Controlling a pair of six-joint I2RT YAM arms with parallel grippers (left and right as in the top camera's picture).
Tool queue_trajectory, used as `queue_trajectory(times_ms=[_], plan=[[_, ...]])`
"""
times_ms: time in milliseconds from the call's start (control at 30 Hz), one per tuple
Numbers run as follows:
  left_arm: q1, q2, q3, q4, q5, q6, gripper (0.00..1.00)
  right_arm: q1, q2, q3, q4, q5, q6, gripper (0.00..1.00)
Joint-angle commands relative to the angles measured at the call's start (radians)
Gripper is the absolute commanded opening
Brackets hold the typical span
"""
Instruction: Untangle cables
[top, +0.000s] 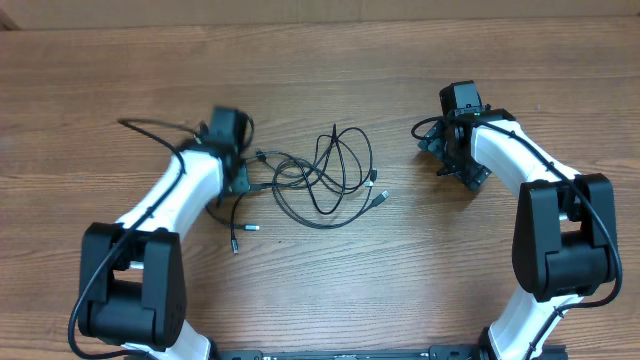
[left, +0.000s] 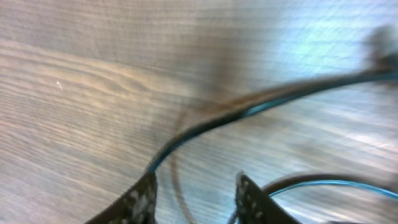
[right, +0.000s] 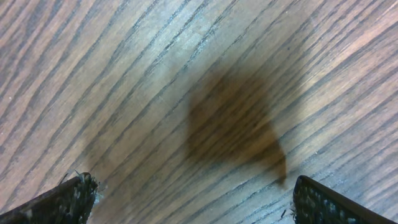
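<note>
The cables (top: 325, 175) are thin black cords lying in a loose tangle of loops in the middle of the wooden table, with small plug ends at the right (top: 378, 198) and lower left (top: 237, 240). My left gripper (top: 240, 183) is at the tangle's left edge, low over the table. In the left wrist view its fingers (left: 196, 186) are apart. One blurred cable (left: 249, 109) runs past the left fingertip and another (left: 323, 182) passes by the right finger. My right gripper (top: 450, 158) is right of the tangle and apart from it. It is wide open (right: 193, 193) over bare wood.
The wooden table (top: 330, 290) fills the view. A black cord (top: 150, 127) loops out to the left beside the left arm. Both arm bases stand at the near edge.
</note>
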Motion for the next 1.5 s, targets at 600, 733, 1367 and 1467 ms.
queue_trajectory(times_ms=[600,733,1367,1467], plan=[[-0.167,0.000,0.029,-0.150,0.537,-0.008,0.45,-0.001,-0.011,-0.005,0.003,0.005,0.003,1.00],[-0.190,0.000,-0.055,-0.055,0.479,-0.096,0.45,-0.001,-0.011,-0.005,0.003,0.005,0.003,1.00],[-0.194,0.000,-0.217,0.171,0.398,-0.209,0.46,-0.001,-0.011,-0.005,0.003,0.005,0.003,1.00],[-0.195,0.000,-0.217,0.152,0.424,-0.209,0.54,-0.001,-0.011,-0.005,0.003,0.005,0.003,1.00]])
